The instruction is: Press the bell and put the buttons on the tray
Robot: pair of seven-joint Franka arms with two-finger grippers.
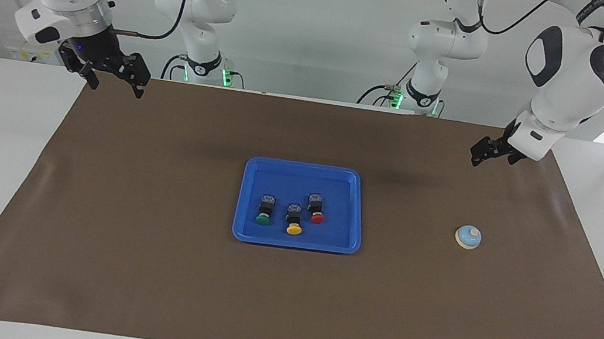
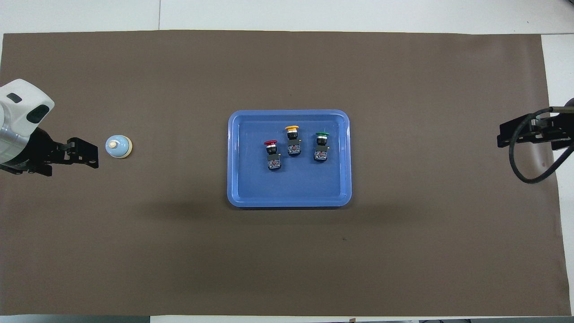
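Buttons, three of them, the green button (image 1: 264, 213), the yellow button (image 1: 294, 220) and the red button (image 1: 316, 209), lie side by side in the blue tray (image 1: 250, 198) at the middle of the brown mat (image 1: 150, 243) on the desk, seen from the facing camera, with the bell (image 1: 468, 236) standing on the mat well apart toward the left arm's end, while the right gripper (image 1: 116, 83) and the left gripper (image 1: 487, 154) hang in the air over the mat's two opposite ends, fingers spread and holding nothing. From overhead, the red button (image 2: 272, 155), yellow button (image 2: 293, 140) and green button (image 2: 321, 146) rest in the tray (image 2: 237, 179), caps pointing away from the robots, the bell (image 2: 119, 146) shows just beside the left gripper (image 2: 87, 153), and the right gripper (image 2: 509, 134) shows over the mat (image 2: 403, 251) at the right arm's end.
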